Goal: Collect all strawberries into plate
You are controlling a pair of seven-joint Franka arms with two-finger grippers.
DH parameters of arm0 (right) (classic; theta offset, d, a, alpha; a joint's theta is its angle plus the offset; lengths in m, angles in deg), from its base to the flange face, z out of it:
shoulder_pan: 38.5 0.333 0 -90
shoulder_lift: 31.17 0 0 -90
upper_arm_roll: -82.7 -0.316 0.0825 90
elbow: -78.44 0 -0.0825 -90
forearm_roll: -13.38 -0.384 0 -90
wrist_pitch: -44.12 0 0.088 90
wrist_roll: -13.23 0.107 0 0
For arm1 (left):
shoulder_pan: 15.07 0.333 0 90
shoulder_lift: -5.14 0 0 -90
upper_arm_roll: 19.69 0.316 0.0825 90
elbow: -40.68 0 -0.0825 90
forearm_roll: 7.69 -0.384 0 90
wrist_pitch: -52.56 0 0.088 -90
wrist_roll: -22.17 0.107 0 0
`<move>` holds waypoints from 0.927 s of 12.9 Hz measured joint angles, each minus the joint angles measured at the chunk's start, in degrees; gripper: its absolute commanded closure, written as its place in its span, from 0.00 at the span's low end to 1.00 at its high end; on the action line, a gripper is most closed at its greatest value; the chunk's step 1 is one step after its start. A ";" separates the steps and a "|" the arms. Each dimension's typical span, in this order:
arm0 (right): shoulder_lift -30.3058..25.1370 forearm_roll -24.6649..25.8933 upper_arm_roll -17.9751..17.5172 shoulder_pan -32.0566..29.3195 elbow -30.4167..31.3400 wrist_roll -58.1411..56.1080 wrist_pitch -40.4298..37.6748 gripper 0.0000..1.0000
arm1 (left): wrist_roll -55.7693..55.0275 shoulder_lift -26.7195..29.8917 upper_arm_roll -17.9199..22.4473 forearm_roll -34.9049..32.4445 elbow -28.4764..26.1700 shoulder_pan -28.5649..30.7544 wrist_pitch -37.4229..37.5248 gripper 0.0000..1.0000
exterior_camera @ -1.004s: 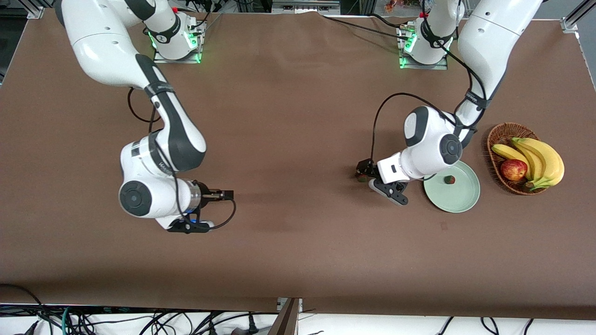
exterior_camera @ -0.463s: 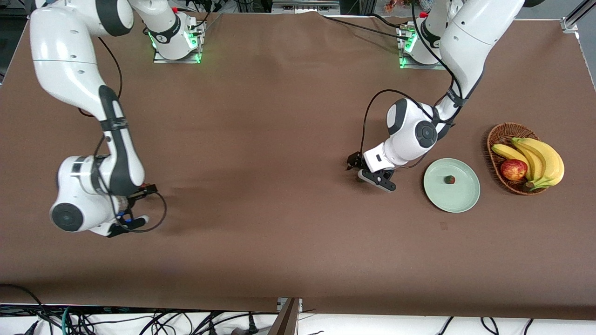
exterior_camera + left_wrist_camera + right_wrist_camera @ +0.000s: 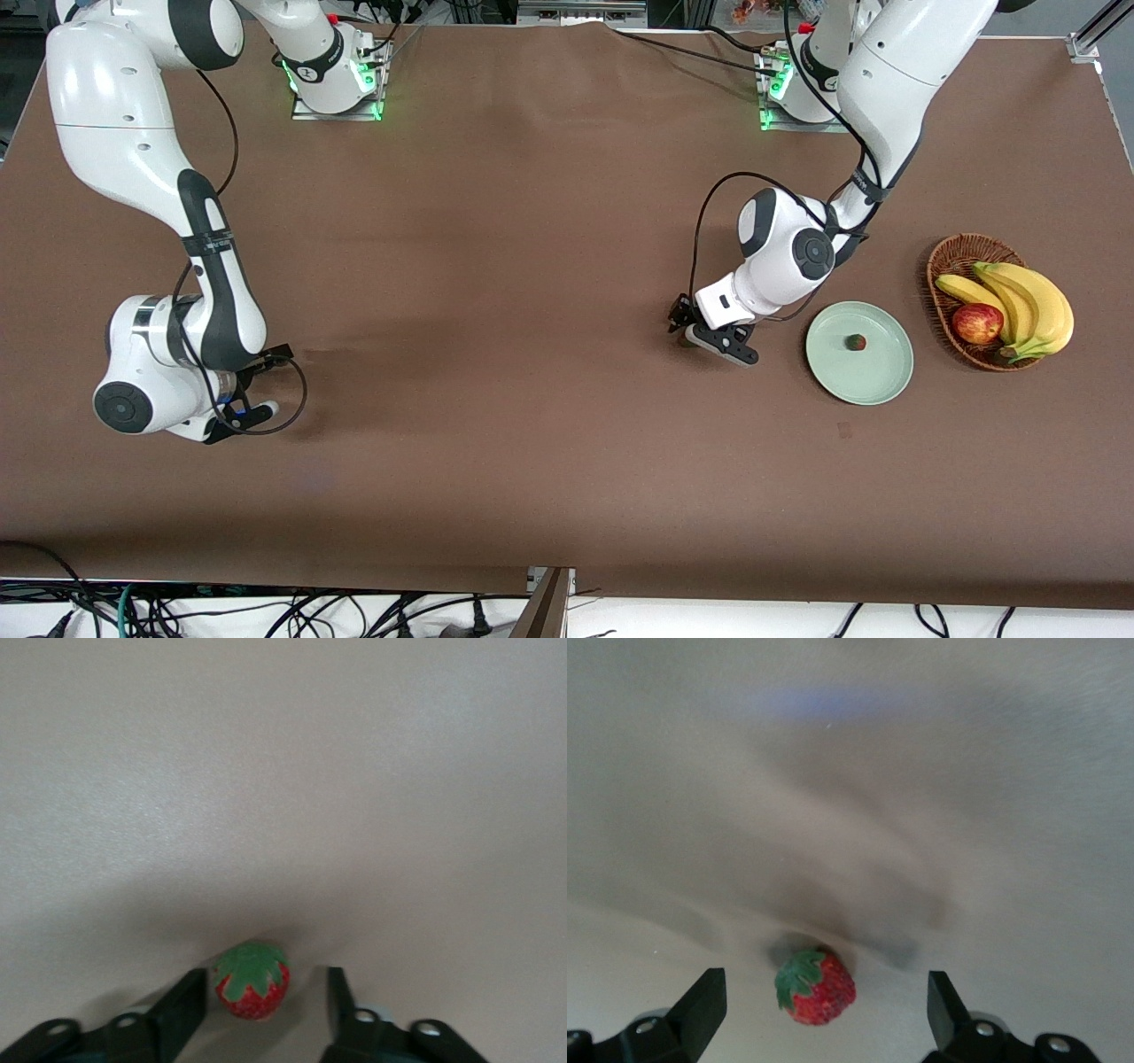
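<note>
Narrowed left gripper [image 3: 684, 330] flanks strawberry [image 3: 252, 980]; right gripper [image 3: 819, 1010] apart; plate [image 3: 877, 383] holds one.

A: Where are the 2 arms?

B: The left arm reaches from its base at the table's top edge, its wrist bent low, the left gripper [image 3: 262, 1014] down at the cloth, jaws partly apart.

A: The other?

B: The right arm folds toward its own end of the table; the right gripper [image 3: 824, 1010] sits low, jaws spread wide.

Both hands' bases cut off by wrist-view edges; right hand [image 3: 266, 361] largely hidden under its wrist
</note>
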 measured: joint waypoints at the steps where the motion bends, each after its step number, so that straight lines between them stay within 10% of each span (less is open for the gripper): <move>1: -0.06 0.00 0.00 0.01 0.75 0.00 0.68 0.03 | 0.05 0.00 0.00 -0.02 0.02 -0.01 -0.04 0.80; 4: -0.42 0.01 0.02 0.00 2.29 0.00 2.05 0.58 | 0.32 0.03 0.19 -3.09 0.21 0.06 -0.10 0.83; 7: -1.00 0.01 0.18 -0.06 2.39 0.00 1.96 0.92 | 0.36 1.59 1.24 -5.07 1.45 0.58 4.44 0.77; 12: -1.14 -0.09 0.19 -0.08 2.41 0.04 1.79 0.99 | 5.53 8.41 6.03 -19.10 13.78 2.56 39.42 0.77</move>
